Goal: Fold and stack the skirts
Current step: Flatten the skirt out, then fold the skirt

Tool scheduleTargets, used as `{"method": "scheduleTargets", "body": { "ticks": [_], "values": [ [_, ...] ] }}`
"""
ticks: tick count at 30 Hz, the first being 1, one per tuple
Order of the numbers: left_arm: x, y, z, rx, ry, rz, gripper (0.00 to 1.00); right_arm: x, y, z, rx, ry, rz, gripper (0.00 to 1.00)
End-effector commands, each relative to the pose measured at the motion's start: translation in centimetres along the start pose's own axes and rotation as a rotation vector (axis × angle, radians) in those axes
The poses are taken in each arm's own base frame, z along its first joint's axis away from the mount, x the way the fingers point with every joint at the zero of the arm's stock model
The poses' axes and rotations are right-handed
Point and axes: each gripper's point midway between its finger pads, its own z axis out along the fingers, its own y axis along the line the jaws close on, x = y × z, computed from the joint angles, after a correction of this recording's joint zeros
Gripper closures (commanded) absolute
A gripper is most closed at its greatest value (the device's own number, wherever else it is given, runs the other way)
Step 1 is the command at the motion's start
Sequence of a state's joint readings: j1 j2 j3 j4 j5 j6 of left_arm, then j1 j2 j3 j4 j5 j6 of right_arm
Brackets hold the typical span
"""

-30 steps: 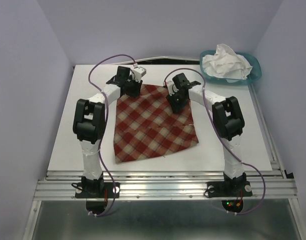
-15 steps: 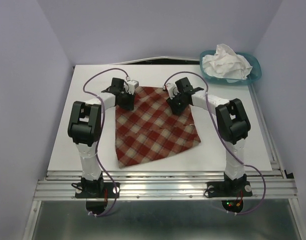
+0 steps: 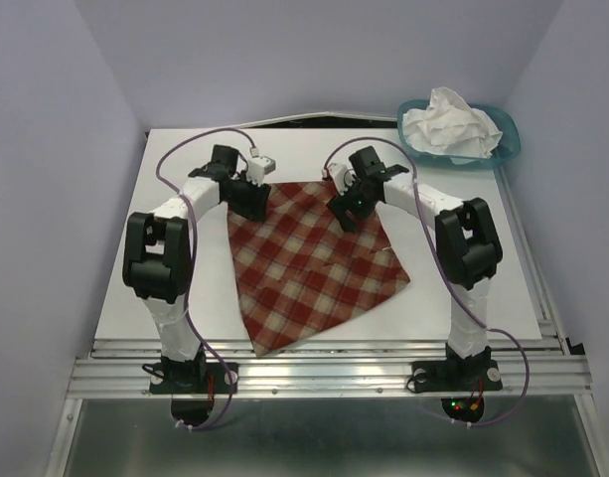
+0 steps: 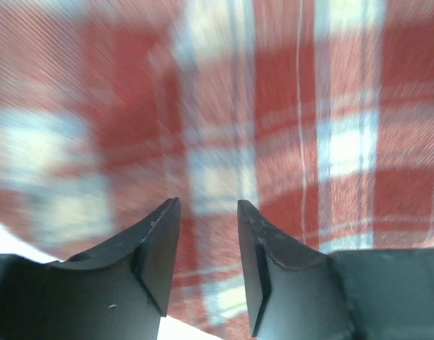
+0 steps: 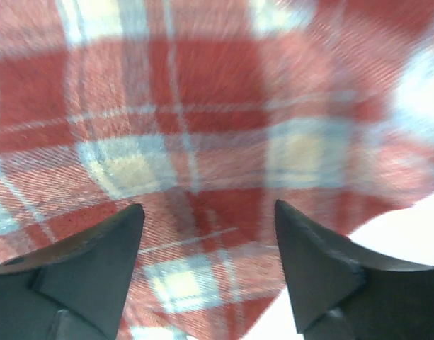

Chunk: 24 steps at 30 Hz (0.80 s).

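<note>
The plaid skirt (image 3: 314,263) has been spread at the worktop's (image 3: 175,288) centre and its far edge released. The left tool (image 4: 208,209), at 11 o'clock, is part-open and the right tool (image 5: 209,212), at 1 o'clock, wide open; both are empty. Folding can be begun. The white skirt (image 3: 448,124) is kept in the basket (image 3: 511,139).

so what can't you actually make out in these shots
1. Top view: the far corners of the plaid skirt, covered by the left gripper and right gripper.
2. Top view: the lower part of the white skirt, hidden by the wall of the teal basket; it is bunched, so its shape is unreadable.
3. Both wrist views: the plaid is blurred and cut off by the frame; whether either gripper touches it cannot be told.
</note>
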<state>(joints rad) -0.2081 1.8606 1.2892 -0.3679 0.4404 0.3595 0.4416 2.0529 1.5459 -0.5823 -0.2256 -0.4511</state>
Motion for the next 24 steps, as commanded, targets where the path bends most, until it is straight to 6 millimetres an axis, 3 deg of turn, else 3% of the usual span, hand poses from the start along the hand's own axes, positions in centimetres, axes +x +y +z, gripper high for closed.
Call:
{"method": "scheduleTargets", "body": {
  "ticks": [1, 2, 3, 6, 8, 10, 13, 17, 24],
  "values": [
    [-8.1, 2.0, -5.5, -0.017, -0.186, 0.151, 0.34, -7.3, -3.0, -6.1, 0.081, -0.185, -0.058, 0.16],
    [-8.6, 2.5, -5.6, -0.022, -0.189, 0.163, 0.23, -7.9, -4.0, -6.5, 0.105, -0.197, -0.079, 0.13],
    [-9.2, 3.0, -5.8, -0.029, -0.197, 0.177, 0.04, -8.2, -5.0, -6.8, 0.125, -0.201, -0.083, 0.13],
    [-12.0, 4.9, -6.7, -0.063, -0.249, 0.205, 0.04, -9.1, -8.1, -6.9, 0.197, -0.197, -0.106, 0.14],
    [-12.5, 6.1, -6.2, -0.081, -0.253, 0.201, 0.04, -8.8, -9.4, -5.5, 0.204, -0.176, -0.101, 0.15],
    [-13.7, 7.1, -6.1, -0.098, -0.281, 0.214, 0.04, -9.4, -11.1, -5.7, 0.225, -0.197, -0.099, 0.17],
    [-15.2, 8.2, -6.3, -0.117, -0.324, 0.223, 0.04, -9.2, -12.0, -3.9, 0.209, -0.188, -0.124, 0.19],
    [-15.3, 9.5, -4.3, -0.085, -0.328, 0.191, 0.08, -8.2, -14.1, -1.8, 0.196, -0.184, -0.122, 0.22],
    [-13.8, 11.0, -0.9, -0.069, -0.276, 0.154, 0.11, -5.0, -14.6, 2.6, 0.114, -0.135, -0.147, 0.31]
  ]
}}
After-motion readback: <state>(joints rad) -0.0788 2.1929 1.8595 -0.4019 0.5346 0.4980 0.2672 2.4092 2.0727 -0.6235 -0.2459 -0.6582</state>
